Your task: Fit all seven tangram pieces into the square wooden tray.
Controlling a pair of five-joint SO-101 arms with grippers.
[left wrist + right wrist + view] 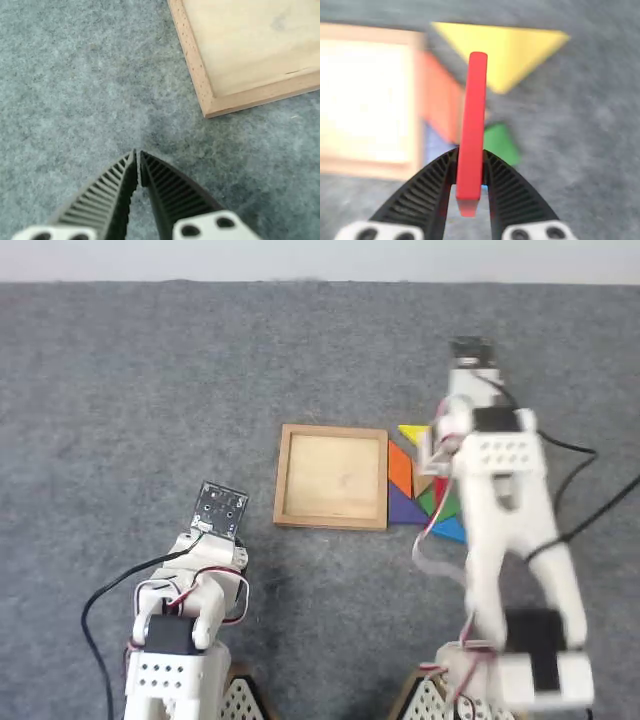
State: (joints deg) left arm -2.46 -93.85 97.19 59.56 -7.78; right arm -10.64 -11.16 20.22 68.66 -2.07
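The square wooden tray lies in the middle of the grey carpet with nothing in it; its corner appears in the left wrist view. Beside its right edge lie tangram pieces: yellow, orange, purple, green and blue. My right gripper is shut on a red piece, held edge-on above the yellow, orange and green pieces. My left gripper is shut on nothing, low over the carpet near the tray's near left corner.
Grey carpet spreads wide to the left of and behind the tray. The right arm stretches over the pieces and hides part of them. The left arm sits at the near left.
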